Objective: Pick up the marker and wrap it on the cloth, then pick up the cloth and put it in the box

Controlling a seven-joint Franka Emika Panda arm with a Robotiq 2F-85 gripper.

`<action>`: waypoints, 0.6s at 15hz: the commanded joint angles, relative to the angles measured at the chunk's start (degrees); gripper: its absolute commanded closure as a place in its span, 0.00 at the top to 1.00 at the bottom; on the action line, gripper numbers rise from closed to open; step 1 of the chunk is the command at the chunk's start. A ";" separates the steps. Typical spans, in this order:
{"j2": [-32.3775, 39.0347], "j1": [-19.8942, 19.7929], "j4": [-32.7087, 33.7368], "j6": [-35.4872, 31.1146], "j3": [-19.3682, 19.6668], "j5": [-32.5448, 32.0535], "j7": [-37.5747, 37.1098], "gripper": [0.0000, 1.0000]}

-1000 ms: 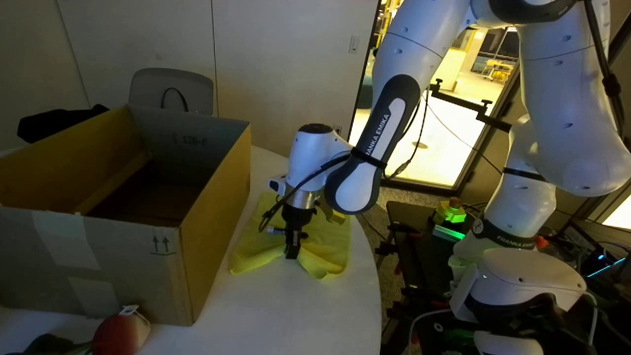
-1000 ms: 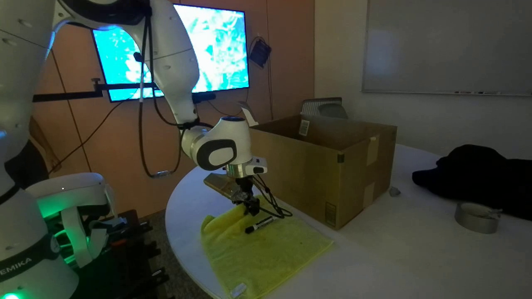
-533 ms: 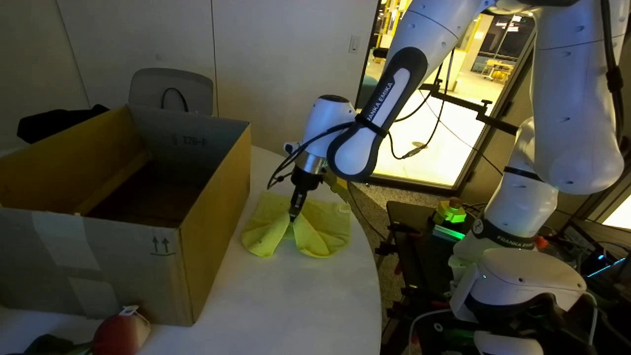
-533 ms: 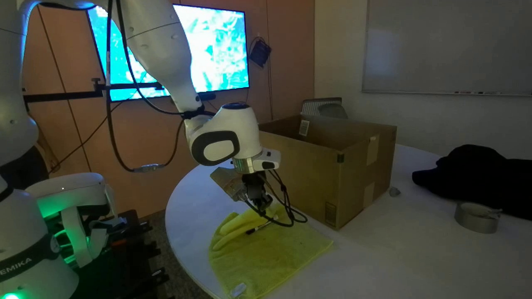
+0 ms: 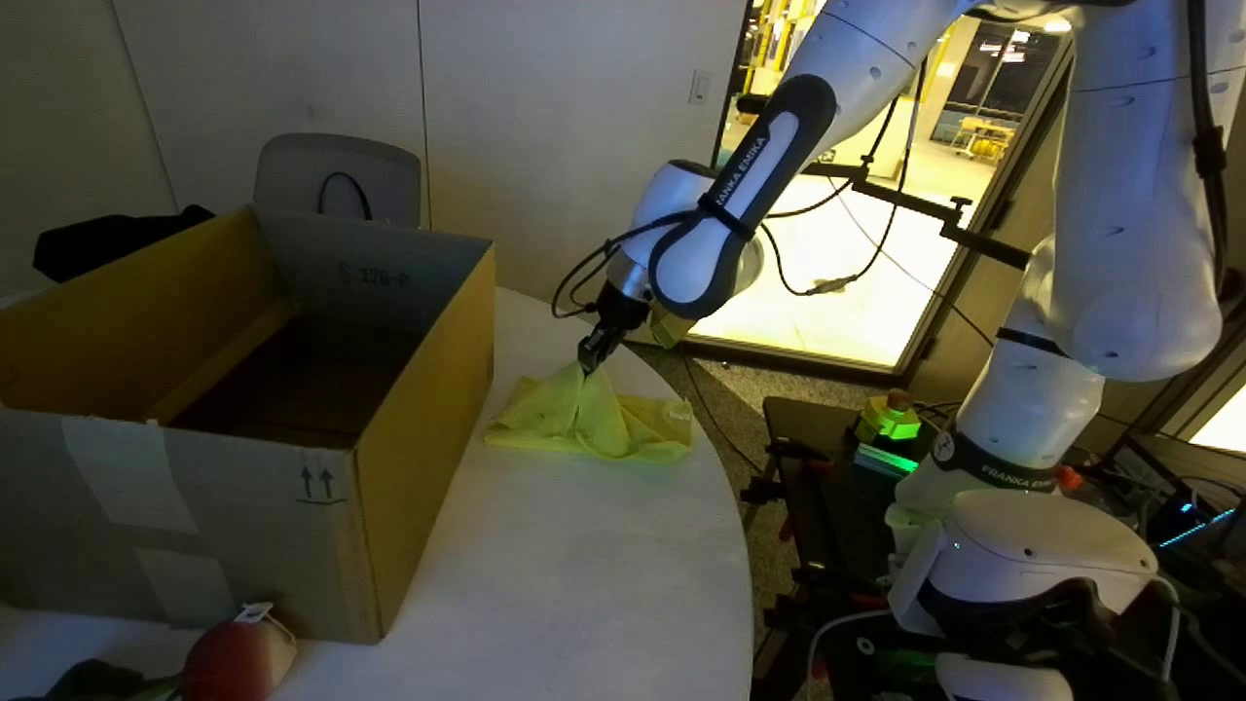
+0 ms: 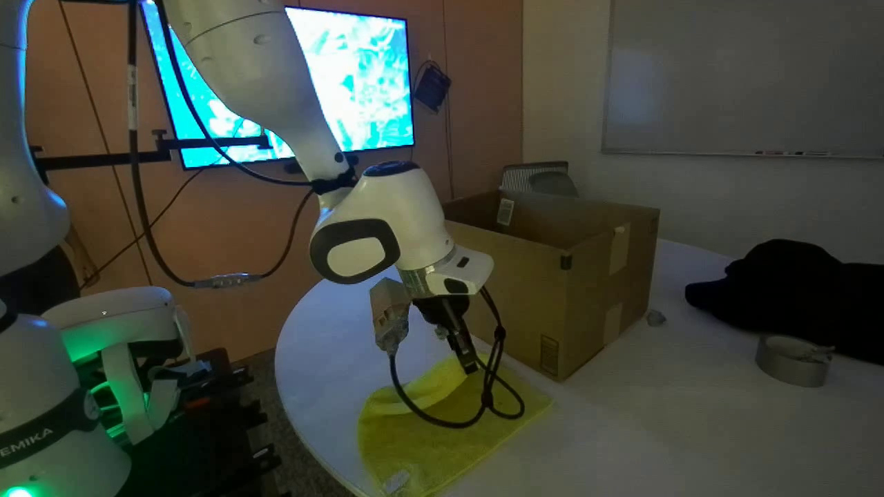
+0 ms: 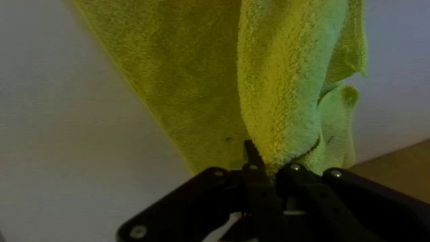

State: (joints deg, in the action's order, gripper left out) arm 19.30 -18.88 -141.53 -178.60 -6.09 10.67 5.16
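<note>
A: So what's different from 1 second ago?

B: The gripper (image 5: 587, 367) has carried its pinched edge up and across the cloth (image 5: 608, 428). It leans further now, and in an exterior view the fabric rises to a peak right under it.

A: Is the grip sound?

B: Looks so. In the wrist view the fingertips (image 7: 295, 174) are clamped on a thick fold, while the rest lies on the table (image 5: 584, 565) below.

A: And the marker?

B: Lost to view. 1 second ago it lay on the cloth beside the gripper; 0.5 seconds ago its dark end still poked out below. No view shows it now. My guess is under the fold, beneath the gripper, but I can't confirm that.

A: Then the wrapping's done?

B: Started, I'd say. The edge hasn't been let go; it probably wants laying down further along, perhaps with another turn, before any lift.

A: And the box (image 6: 518, 304)?

B: Near the gripper, off to its side and not touching it, in both exterior views. That comes later. Lifting from this edge alone could let the marker roll out.
</note>
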 commanded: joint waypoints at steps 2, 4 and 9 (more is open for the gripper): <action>0.11 6.81 -0.56 -2.96 11.74 0.19 -9.97 0.12; 1.32 10.69 0.25 -0.92 17.17 -1.00 -12.56 0.12; 0.36 13.72 -0.92 2.61 18.63 -2.48 -12.05 0.54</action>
State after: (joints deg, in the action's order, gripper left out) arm 21.14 -6.94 -141.59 -177.78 12.15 9.92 -6.02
